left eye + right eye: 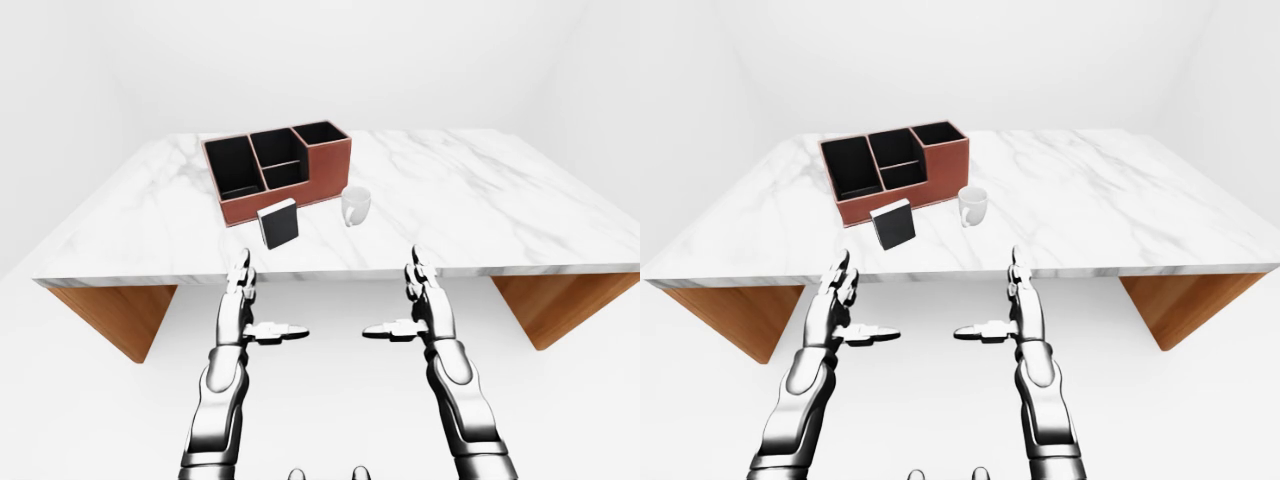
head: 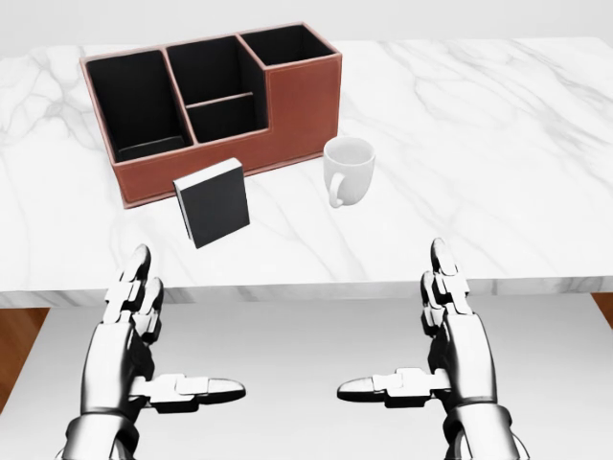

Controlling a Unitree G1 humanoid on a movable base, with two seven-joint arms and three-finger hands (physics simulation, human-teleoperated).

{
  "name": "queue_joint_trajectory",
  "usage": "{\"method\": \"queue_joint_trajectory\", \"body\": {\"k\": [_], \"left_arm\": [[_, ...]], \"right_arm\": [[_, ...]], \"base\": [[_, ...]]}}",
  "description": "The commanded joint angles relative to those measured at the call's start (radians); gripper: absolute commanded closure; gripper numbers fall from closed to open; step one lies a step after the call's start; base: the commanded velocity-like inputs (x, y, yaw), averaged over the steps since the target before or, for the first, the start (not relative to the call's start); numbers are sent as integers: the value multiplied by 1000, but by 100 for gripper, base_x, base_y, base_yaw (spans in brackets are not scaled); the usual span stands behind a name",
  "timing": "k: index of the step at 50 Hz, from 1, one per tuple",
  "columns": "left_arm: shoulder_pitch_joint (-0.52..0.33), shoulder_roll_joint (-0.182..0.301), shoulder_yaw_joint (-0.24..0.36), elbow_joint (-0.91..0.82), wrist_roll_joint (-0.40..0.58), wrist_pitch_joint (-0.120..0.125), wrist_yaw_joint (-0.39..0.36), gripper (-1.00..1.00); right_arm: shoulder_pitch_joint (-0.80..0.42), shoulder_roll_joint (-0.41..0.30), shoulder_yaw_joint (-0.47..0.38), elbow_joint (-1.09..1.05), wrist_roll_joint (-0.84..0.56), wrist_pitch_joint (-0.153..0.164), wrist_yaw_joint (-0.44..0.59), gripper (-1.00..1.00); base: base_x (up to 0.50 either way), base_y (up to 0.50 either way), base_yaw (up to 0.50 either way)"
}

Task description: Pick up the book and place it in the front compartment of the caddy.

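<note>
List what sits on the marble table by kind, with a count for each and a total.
Book: 1
Caddy: 1
Mug: 1
Total on the table: 3

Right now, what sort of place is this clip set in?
Probably a bare simulated test room, not a lived-in one: plain white walls and floor, one marble table on wooden legs, and only a brown caddy, a black book and a white mug on it.
</note>
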Motion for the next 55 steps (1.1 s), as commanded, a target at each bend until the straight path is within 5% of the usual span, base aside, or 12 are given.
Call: {"method": "queue_joint_trajectory", "body": {"k": [1, 10, 17, 55], "left_arm": [[-8, 17, 35, -16, -26, 25, -26, -96], [-10, 24, 49, -77, -35, 80, -30, -95], [-17, 32, 69, -127, -51, 80, -33, -96], [-38, 65, 137, -327, -79, 80, -58, -96]], "right_arm": [[6, -12, -22, -18, 13, 11, 29, -100], [17, -12, -13, -64, -12, 47, 25, -100], [19, -12, -20, -102, -12, 85, 23, -100], [58, -11, -17, -454, -26, 85, 64, -100]], "base": [[0, 0, 0], [0, 0, 0], [0, 0, 0], [0, 0, 0]]}}
